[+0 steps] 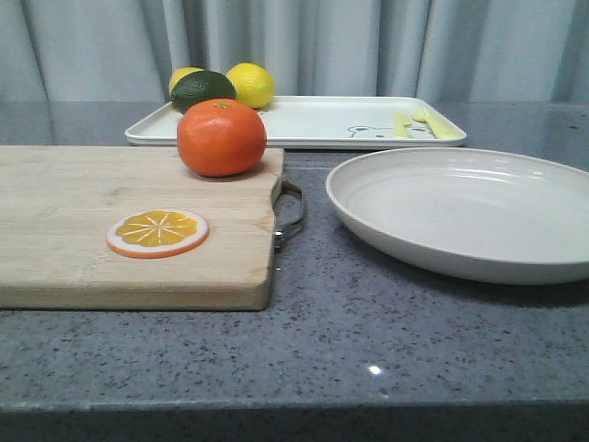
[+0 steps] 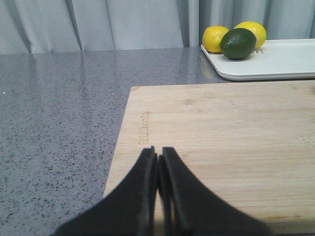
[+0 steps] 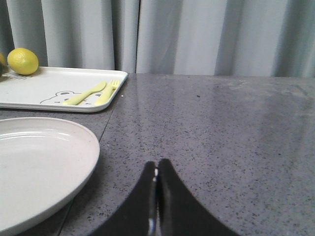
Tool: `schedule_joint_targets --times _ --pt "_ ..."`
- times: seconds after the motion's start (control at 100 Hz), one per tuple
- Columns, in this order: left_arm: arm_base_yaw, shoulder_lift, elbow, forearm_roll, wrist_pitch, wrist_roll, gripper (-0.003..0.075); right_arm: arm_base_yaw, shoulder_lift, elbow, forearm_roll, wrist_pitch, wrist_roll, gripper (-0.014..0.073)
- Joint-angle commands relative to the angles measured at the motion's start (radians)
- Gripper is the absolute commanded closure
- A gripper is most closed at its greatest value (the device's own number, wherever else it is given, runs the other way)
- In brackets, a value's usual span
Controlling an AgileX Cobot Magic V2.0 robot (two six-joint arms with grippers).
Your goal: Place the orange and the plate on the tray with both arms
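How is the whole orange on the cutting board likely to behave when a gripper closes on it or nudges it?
The orange looks round and sits near the far right corner of the cutting board, so a nudge would probably roll it off. Its skin appears glossy, so fingers may slip unless they close across its middle. It seems firm enough to keep its shape.

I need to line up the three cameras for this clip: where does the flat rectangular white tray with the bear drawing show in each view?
Front view: the white tray lies at the back, behind the wooden cutting board.
Left wrist view: only its corner shows, carrying the dark green lime.
Right wrist view: its printed end shows, beyond the off-white plate.
Shared landmark: the yellow lemon on the tray.
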Motion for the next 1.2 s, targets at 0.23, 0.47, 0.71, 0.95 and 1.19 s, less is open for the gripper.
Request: schedule_joint_targets --times 0.23,0.47,0.71,0.95,1.19 --pt "0.002 -0.033 0.009 -0.002 -0.110 -0.004 0.0740 -0.005 -0.013 -0.023 -0.012 -0.084 -0.002 0.0649" --pt "0.002 -0.033 0.009 -0.014 -0.160 -0.004 0.0741 -0.005 -0.013 -0.023 -0.012 -0.123 -0.002 0.0649" --pt "0.002 -0.033 -0.010 -0.031 -0.185 -0.004 0.0741 -0.005 -0.013 -0.028 -0.012 -0.118 -0.003 0.0649" --pt "0.002 -0.014 -0.086 -0.033 -0.187 -0.004 0.0741 -0.005 0.036 -0.135 -0.012 0.011 -0.003 0.0650" --pt "0.002 0.124 -0.202 -0.033 -0.193 -0.004 0.0741 -0.005 0.191 -0.256 -0.011 0.045 -0.003 0.0650"
